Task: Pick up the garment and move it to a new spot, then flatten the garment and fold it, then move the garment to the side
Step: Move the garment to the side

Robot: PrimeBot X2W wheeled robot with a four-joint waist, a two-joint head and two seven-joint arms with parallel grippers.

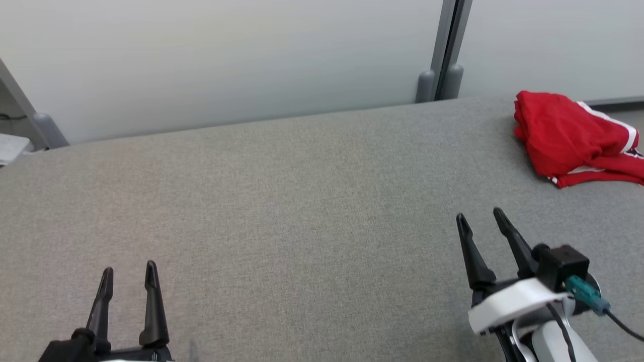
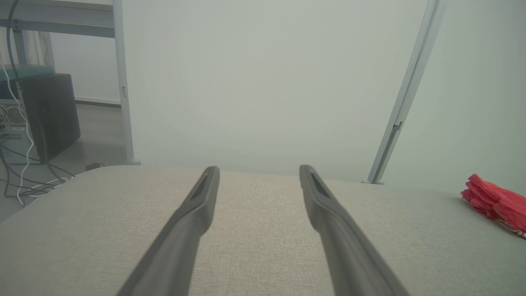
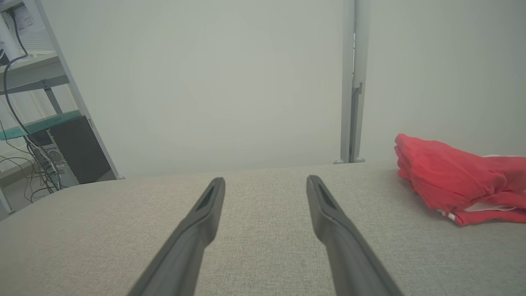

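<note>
Light falls soft and even over everything I see, bright but without glare or hot spots; the pale wall (image 1: 226,60) glows flat and milky. From my head the picture is crisp: the weave of the grey fabric table (image 1: 302,201) reads clearly, and the red garment (image 1: 568,136) throws only a thin, soft shadow at its near edge. My wrist views are hazier and washed out, the red turned pinkish. There the long fingers of my left gripper (image 2: 259,168) and right gripper (image 3: 265,179) blur towards the bottom edge, and the table's far edge bows from the wide lens.
</note>
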